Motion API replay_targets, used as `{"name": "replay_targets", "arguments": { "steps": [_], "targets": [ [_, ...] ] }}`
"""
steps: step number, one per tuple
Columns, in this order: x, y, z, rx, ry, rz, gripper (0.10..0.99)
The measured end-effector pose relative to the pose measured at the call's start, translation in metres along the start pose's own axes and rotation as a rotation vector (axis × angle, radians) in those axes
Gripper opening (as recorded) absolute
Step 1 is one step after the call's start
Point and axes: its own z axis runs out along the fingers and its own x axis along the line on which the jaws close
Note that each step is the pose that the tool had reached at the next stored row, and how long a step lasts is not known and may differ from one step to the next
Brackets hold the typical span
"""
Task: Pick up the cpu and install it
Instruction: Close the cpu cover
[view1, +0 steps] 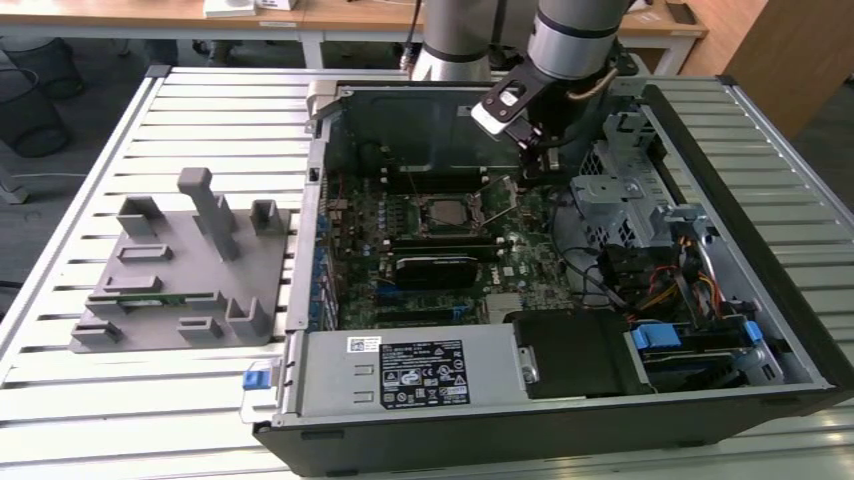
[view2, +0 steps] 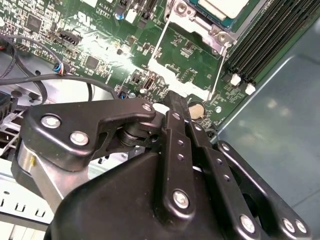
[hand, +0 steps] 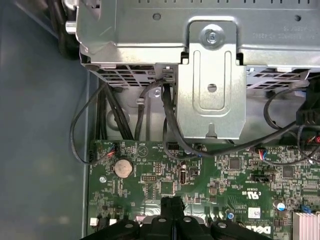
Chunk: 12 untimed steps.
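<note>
The cpu (view2: 226, 6), a pale silvery square, lies in its socket (view1: 446, 211) on the green motherboard (view1: 521, 265) inside the open computer case. In the exterior view my gripper (view1: 538, 172) hangs just to the right of the socket, low over the board. Both wrist views show its black fingers pressed together with nothing between them (view2: 174, 97) (hand: 172, 201). The socket's thin wire lever (view2: 159, 42) stands raised between the gripper and the cpu.
A metal drive cage (hand: 212, 75) with black cables (hand: 167, 117) rises beside the gripper. A coin battery (hand: 123, 167) sits on the board. The power supply (view1: 400, 370) fills the case's front. A grey fixture (view1: 187, 270) holding a green memory stick (view1: 150, 298) stands on the slatted table (view1: 214, 110).
</note>
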Motion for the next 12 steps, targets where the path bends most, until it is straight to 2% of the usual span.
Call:
{"name": "replay_targets", "arguments": {
  "steps": [7, 12],
  "targets": [
    [0.0002, 0.0043, 0.0030, 0.001, 0.0002, -0.015, 0.106],
    [0.0023, 0.0049, 0.0063, 0.001, 0.0005, -0.021, 0.106]
  ]
}}
